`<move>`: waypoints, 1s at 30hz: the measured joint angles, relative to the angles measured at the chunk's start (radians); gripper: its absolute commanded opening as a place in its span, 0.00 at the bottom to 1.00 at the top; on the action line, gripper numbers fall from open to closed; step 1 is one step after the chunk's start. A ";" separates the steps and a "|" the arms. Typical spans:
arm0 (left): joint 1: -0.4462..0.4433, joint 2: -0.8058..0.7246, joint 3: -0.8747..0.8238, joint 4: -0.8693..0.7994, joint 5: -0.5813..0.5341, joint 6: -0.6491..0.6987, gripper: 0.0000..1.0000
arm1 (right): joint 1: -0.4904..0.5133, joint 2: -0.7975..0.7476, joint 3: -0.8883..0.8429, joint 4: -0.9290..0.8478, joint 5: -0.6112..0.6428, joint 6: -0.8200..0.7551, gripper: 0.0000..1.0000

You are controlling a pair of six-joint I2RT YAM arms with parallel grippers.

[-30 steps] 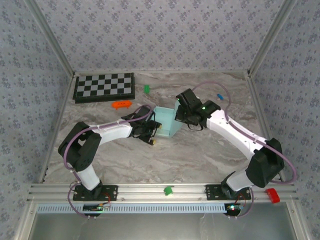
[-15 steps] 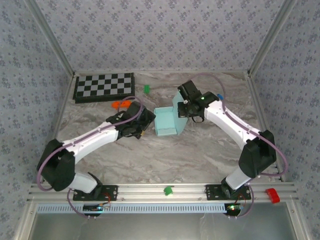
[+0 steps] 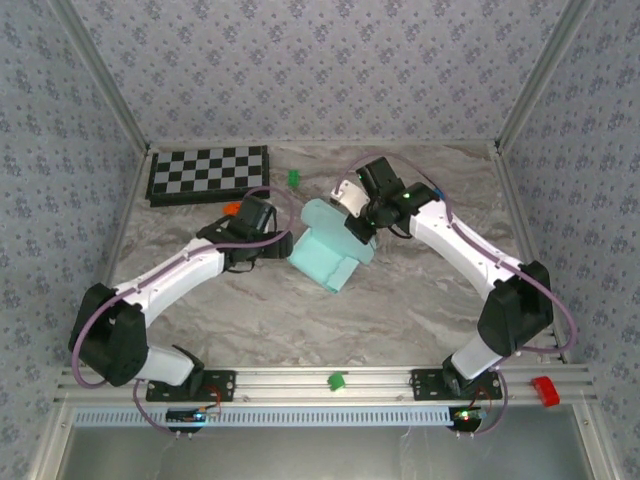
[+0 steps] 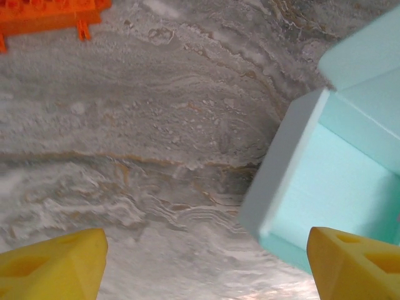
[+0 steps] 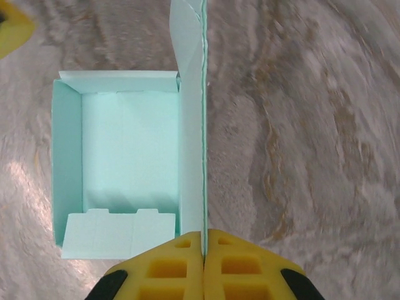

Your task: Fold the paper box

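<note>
I'm clamping my right gripper (image 5: pixel 204 250) tight on the paper box (image 5: pixel 128 169), pinching its tall upright flap. I'm swinging it round: a moment ago it was sitting square, and now it's lying skewed on the middle of the table (image 3: pixel 420 300). My left gripper (image 4: pixel 206 269) is backing off, fingers spread and empty, just beside the box's corner. The walls look formed, and I'm judging the lid flap comes next.

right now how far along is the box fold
Done: the paper box has its walls standing, an open tray. In hand: the right jaws are shut on its tall side flap; the left jaws are open beside the box, holding nothing. Left: the top is not yet closed.
</note>
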 measured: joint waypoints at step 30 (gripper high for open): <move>0.013 -0.152 -0.238 0.210 0.148 0.190 0.80 | -0.006 0.050 0.100 -0.005 -0.143 -0.473 0.59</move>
